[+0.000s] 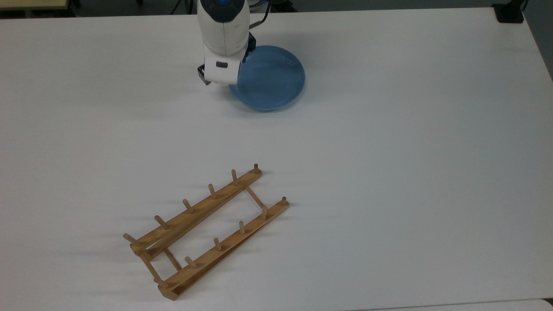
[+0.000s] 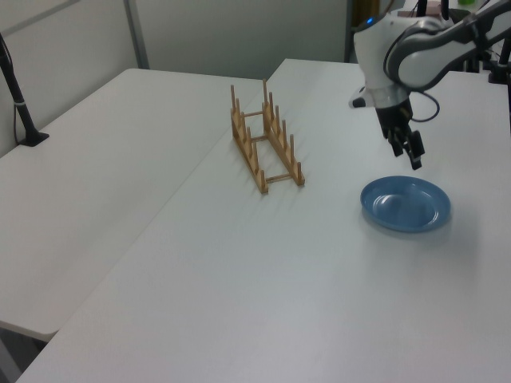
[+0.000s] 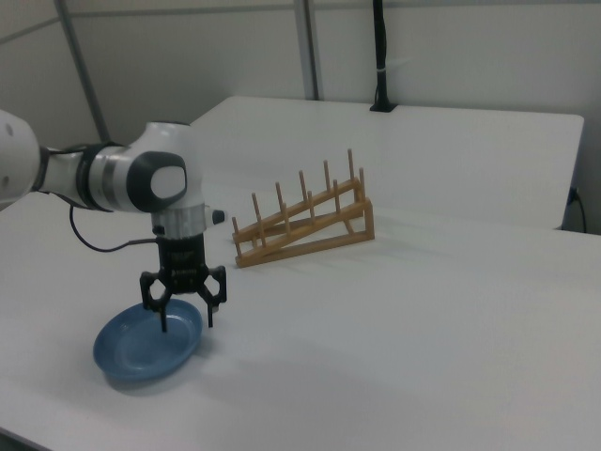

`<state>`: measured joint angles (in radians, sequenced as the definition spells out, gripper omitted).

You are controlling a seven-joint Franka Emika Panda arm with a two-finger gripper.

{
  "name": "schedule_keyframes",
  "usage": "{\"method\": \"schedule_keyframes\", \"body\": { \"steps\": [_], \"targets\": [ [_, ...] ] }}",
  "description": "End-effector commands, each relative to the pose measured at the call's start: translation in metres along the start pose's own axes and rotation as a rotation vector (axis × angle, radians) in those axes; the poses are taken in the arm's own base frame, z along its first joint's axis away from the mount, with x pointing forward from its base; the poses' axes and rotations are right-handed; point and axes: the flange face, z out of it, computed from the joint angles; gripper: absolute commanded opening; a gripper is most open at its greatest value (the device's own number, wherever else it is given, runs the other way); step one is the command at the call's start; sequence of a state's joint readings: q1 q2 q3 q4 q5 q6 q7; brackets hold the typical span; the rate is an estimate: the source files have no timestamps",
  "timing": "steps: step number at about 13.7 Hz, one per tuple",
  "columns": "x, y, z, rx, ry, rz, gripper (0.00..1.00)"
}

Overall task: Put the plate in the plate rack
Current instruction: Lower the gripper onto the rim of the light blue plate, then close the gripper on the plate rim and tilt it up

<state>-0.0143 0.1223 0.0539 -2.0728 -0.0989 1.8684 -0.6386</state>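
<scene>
The blue plate lies flat on the white table, with its rim toward the top view's left covered by the arm's white wrist. My gripper points down at a slight tilt, open and holding nothing. Its fingers stand one on each side of the plate rim toward the top view's left, just above it. In the left view the gripper hangs a little above the plate's far edge. The wooden plate rack stands apart from the plate, toward the top view's lower left, also seen as the rack and the rack.
A second white table adjoins this one along a seam past the rack. A black post is clamped at that table's far side. Another black clamp sits at the top view's upper right corner.
</scene>
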Motion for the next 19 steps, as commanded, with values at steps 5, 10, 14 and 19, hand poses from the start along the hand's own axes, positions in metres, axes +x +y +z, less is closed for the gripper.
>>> {"method": "schedule_keyframes", "body": {
  "steps": [5, 10, 14, 19],
  "targets": [
    [0.019, 0.012, 0.027, -0.016, 0.005, 0.156, 0.20],
    [0.023, 0.015, 0.027, -0.016, 0.007, 0.157, 0.00],
    [0.026, 0.020, -0.007, -0.041, 0.042, 0.166, 0.00],
    [0.027, 0.031, -0.124, -0.102, 0.159, 0.258, 0.00]
  ]
}}
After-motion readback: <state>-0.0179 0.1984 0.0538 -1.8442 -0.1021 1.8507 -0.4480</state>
